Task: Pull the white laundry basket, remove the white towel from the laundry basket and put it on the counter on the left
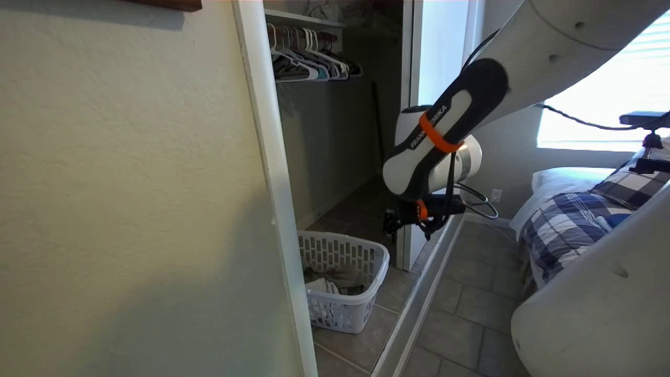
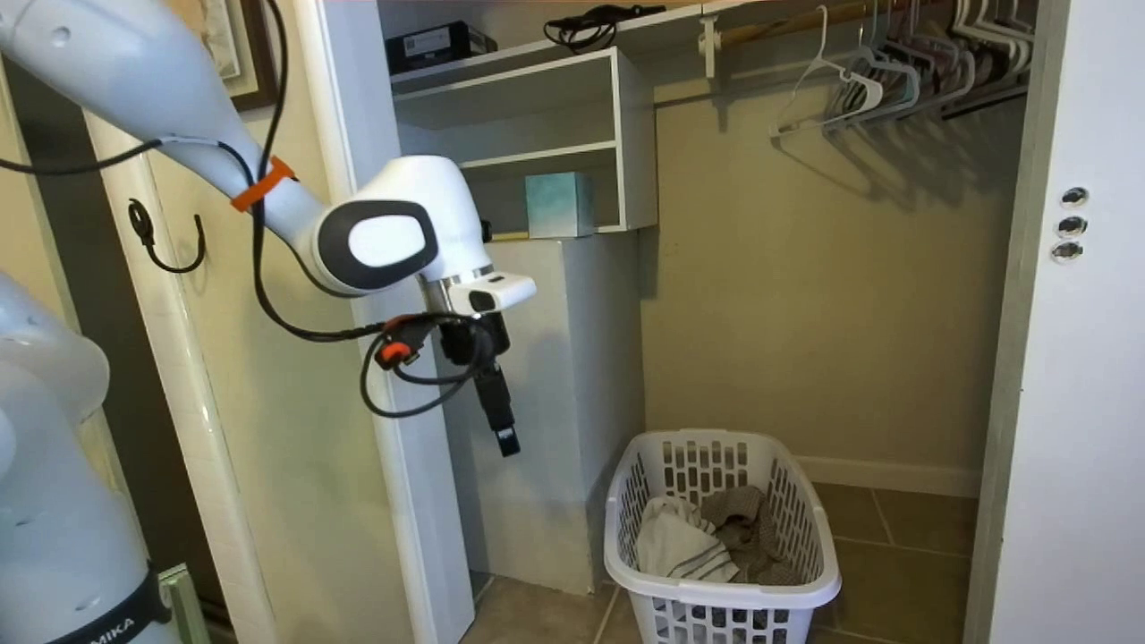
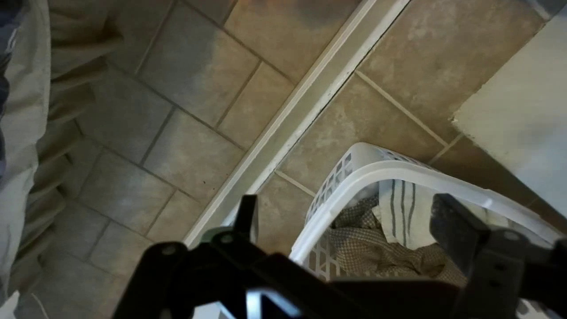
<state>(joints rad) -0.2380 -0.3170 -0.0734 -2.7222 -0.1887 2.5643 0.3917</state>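
The gripper (image 3: 352, 221) hangs in the air, higher than the white laundry basket (image 2: 698, 591) and apart from it, its jaws spread wide and nothing held between them. The basket sits inside the closet (image 2: 751, 358), near the door track (image 3: 320, 91), and the striped white towel (image 2: 675, 541) lies in it, crumpled beside a brownish checked cloth (image 2: 747, 528). I'd guess this is the reach for the pull; whether the basket needs drawing out further, I can't tell. In the wrist view the rim (image 3: 421, 173) shows between the fingers, so lowering astride it, gripping and tugging toward the room seems called for. Then it should pinch the towel alone. Which surface counts as the counter, I can't make out.
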